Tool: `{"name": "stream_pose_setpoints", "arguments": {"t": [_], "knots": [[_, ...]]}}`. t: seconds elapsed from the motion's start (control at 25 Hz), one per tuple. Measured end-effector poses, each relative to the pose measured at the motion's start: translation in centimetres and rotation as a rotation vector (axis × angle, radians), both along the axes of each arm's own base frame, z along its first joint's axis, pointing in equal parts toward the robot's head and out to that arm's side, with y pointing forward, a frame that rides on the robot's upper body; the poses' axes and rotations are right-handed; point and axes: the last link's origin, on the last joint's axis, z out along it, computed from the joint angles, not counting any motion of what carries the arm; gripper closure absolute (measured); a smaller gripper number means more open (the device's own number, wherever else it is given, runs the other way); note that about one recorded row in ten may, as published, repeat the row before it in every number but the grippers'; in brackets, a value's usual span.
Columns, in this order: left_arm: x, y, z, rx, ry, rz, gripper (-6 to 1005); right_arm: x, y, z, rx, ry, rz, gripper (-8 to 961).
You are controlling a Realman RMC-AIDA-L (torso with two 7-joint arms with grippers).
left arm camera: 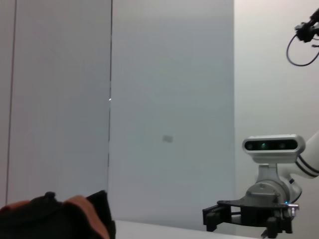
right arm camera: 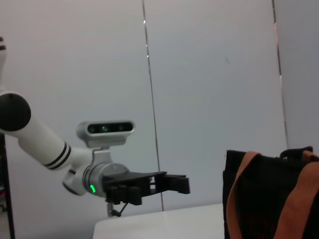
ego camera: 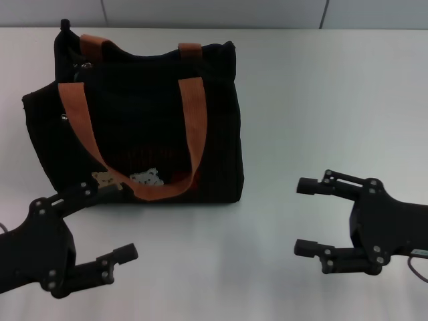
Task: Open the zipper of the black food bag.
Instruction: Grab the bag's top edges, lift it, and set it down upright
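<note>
A black food bag (ego camera: pixel 144 114) with two orange-brown strap handles (ego camera: pixel 194 127) stands on a white table (ego camera: pixel 321 100), toward ten o'clock of the head view, its bear patches (ego camera: pixel 127 178) on the front face turned to the robot. The zipper (ego camera: pixel 85 67) runs along the bag's top rim at the far side; a small pale glint near the left end of the rim may be the pull tab, though it is too small to tell for certain.

The left gripper (ego camera: pixel 107 224) hovers at eight o'clock, its fingers spread wide and holding nothing; the upper fingertip sits just beside the bag's lower front corner, with the bag at one o'clock from it.

The right gripper (ego camera: pixel 307 217) hovers at four o'clock, jaws also wide apart and empty. The bag lies at ten o'clock from it, well apart across bare tabletop.

In the right wrist view the bag's side (right arm camera: pixel 271 196) shows across from the left gripper (right arm camera: pixel 169 185).
</note>
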Motion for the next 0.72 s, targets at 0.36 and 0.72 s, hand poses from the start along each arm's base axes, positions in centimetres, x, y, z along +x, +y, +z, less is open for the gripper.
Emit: {"name": "stream_pose_setpoints", "arguments": {"t": [0.36, 0.72], "knots": [[0.01, 0.50, -0.13, 0.014, 0.005, 0.018, 198, 0.08, 0.47, -0.59, 0.002, -0.029, -0.016, 118], [-0.26, 0.43, 0.09, 0.057, -0.006, 0.043, 199, 0.18, 0.34, -0.62, 0.016, -0.018, -0.028, 118]]}}
